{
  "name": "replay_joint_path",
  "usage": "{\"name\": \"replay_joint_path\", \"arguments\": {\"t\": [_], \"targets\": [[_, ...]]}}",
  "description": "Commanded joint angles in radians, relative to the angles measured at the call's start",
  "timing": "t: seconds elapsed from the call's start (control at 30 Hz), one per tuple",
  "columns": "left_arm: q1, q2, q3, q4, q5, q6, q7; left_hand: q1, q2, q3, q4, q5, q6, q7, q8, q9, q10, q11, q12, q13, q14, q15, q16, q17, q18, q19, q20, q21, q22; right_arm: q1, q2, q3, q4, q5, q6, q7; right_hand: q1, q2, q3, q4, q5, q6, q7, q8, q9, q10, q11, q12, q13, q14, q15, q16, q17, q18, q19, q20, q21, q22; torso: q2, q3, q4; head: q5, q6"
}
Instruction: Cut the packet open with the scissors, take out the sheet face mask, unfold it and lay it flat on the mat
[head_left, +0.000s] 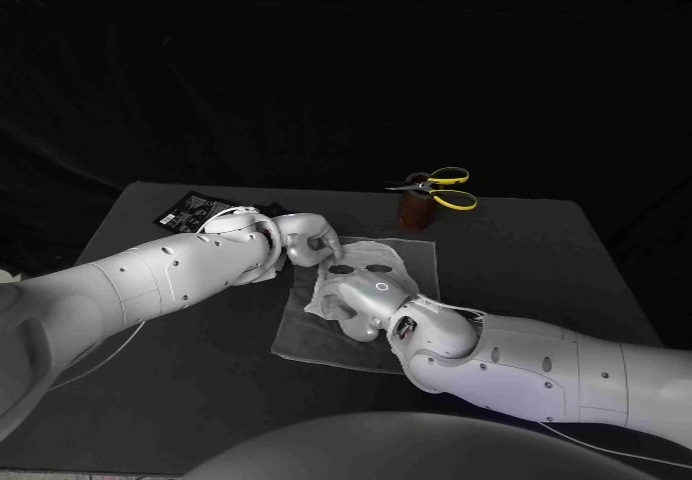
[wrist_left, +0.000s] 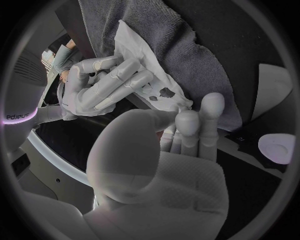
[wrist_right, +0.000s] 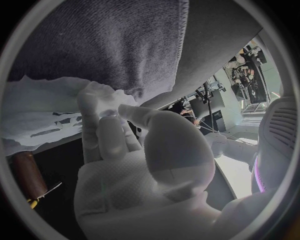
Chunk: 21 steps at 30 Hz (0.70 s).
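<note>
The sheet face mask (head_left: 389, 258) is spread on the grey mat (head_left: 310, 338) at the frame's centre. The right hand (head_left: 369, 298) is closed on it, a fold pinched between thumb and fingers. Its upper-left edge is touched by the left hand (head_left: 309, 240); whether it is grasped cannot be told. The scissors (head_left: 440, 188) are seen at upper right, the packet (head_left: 188, 210) at upper left.

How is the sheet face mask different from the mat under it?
The sheet face mask is white with cut holes; the mat is grey and plain. The sheet face mask is smaller and creased; the mat is larger and lies flat. Both are thin sheets.
</note>
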<state>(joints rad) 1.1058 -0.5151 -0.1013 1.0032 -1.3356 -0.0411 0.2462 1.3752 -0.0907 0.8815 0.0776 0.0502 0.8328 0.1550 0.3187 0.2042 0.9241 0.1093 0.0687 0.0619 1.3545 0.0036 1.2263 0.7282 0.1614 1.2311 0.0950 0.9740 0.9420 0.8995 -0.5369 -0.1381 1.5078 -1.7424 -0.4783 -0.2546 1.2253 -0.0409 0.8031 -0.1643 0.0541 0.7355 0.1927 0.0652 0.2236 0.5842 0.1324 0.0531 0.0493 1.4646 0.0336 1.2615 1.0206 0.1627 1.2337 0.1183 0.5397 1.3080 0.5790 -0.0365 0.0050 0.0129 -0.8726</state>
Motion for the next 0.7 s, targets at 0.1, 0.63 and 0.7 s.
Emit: {"name": "replay_joint_path", "arguments": {"t": [0.1, 0.63, 0.7], "targets": [[-0.001, 0.002, -0.001, -0.008, -0.020, 0.038, -0.040, 0.000, -0.001, -0.001, 0.008, 0.000, -0.001, 0.009, -0.005, 0.001, 0.004, 0.004, -0.007, 0.001, -0.002, 0.010, 0.000, -0.003, -0.008, 0.006, 0.004, -0.007, -0.003, 0.001, 0.011, 0.001, -0.013, -0.022, 0.032, -0.016, -0.010, -0.001, 0.001, -0.003, -0.005, -0.004, 0.002, -0.003, -0.001, -0.006, 0.001, -0.006, 0.000, -0.003, 0.007, -0.003, 0.004, 0.010, -0.005, -0.001, -0.002, 0.011, 0.001, 0.0000, 0.0001, 0.000, 0.000], [-0.001, 0.004, -0.001, -0.012, -0.025, 0.045, -0.055, 0.000, -0.002, -0.001, 0.009, 0.000, -0.001, 0.011, -0.006, 0.001, 0.004, 0.006, -0.007, 0.000, -0.002, 0.014, 0.000, -0.005, -0.008, 0.007, 0.007, -0.009, -0.005, 0.000, 0.031, 0.001, -0.033, 0.001, 0.104, 0.018, -0.018, -0.003, -0.006, 0.003, -0.005, 0.007, 0.007, 0.001, 0.000, 0.006, 0.007, -0.003, 0.002, 0.000, 0.014, 0.001, 0.009, 0.009, -0.003, 0.004, 0.001, 0.010, 0.000, 0.0003, -0.0005, 0.001, 0.000], [-0.001, 0.005, -0.001, -0.013, -0.025, 0.045, -0.056, 0.001, -0.003, -0.001, 0.009, 0.000, -0.002, 0.012, -0.006, 0.001, 0.003, 0.007, -0.007, 0.000, -0.002, 0.016, 0.000, -0.006, -0.008, 0.008, 0.008, -0.010, -0.006, 0.000, 0.031, 0.000, -0.030, 0.001, 0.105, 0.019, -0.017, -0.002, -0.007, 0.003, -0.005, 0.016, 0.006, 0.003, 0.002, 0.011, 0.007, -0.002, 0.002, 0.000, 0.014, 0.002, 0.009, 0.009, -0.003, 0.005, 0.002, 0.010, 0.000, 0.0003, -0.0005, 0.001, 0.000]]}}
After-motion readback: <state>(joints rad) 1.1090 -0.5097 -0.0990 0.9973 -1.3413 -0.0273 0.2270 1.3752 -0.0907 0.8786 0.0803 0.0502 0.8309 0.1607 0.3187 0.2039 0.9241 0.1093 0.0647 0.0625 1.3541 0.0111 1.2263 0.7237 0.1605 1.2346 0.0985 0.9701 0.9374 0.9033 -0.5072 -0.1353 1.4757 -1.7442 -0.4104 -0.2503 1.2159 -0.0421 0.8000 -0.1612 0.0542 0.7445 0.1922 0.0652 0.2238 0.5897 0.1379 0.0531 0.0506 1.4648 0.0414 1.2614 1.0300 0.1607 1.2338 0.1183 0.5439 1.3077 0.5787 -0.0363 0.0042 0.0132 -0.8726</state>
